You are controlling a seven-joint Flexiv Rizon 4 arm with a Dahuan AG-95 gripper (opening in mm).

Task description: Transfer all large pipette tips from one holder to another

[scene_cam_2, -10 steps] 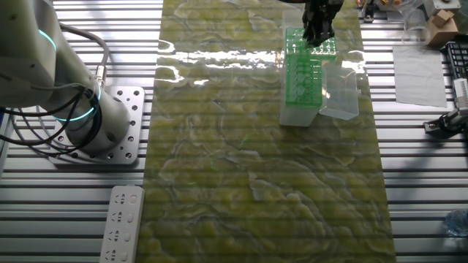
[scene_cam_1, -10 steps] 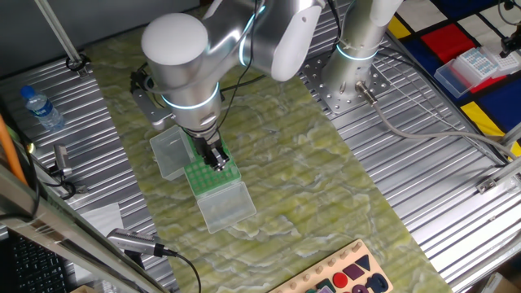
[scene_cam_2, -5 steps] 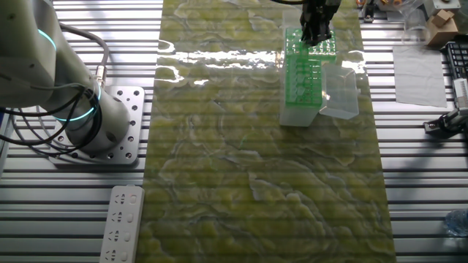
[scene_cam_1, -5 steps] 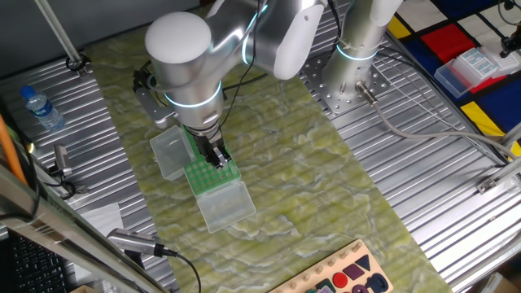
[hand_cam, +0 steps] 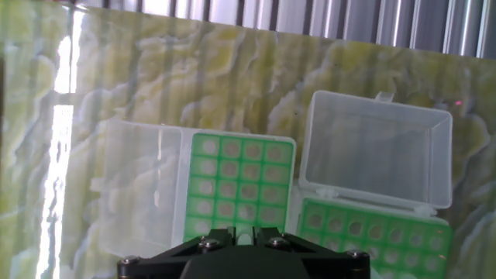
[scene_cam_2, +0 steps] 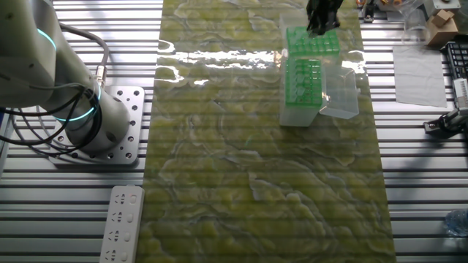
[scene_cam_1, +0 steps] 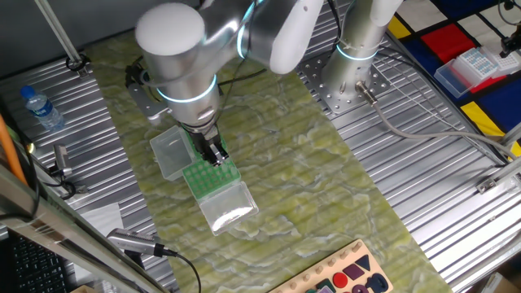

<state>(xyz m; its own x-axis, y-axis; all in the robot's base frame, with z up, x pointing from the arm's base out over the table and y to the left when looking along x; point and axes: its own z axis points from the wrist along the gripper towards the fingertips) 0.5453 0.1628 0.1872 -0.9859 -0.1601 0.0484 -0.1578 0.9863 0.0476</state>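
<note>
Two green racks stand side by side on the green mat, each with an open clear lid. In the hand view, one rack [hand_cam: 240,186] lies straight ahead with pale round tips in its holes. The other rack [hand_cam: 372,236] is at the lower right, also with pale tips. My gripper [hand_cam: 244,230] hangs above the near edge of the first rack, shut on a whitish translucent pipette tip [hand_cam: 244,235] held between the jaws. In one fixed view the gripper [scene_cam_1: 214,153] is over the racks [scene_cam_1: 209,177]. In the other fixed view the gripper [scene_cam_2: 320,18] is above the far rack [scene_cam_2: 311,40].
Clear lids lie open beside the racks [hand_cam: 378,147] [hand_cam: 143,186]. A water bottle [scene_cam_1: 41,108] stands at the left, a clear and white box [scene_cam_1: 476,67] at the far right, and a shape board [scene_cam_1: 346,277] at the front. A white power strip [scene_cam_2: 121,223] lies near the arm base.
The gripper has risen from the rack top, still shut, and the arm's wrist has shifted slightly. The far rack's top now shows more in the other fixed view.
</note>
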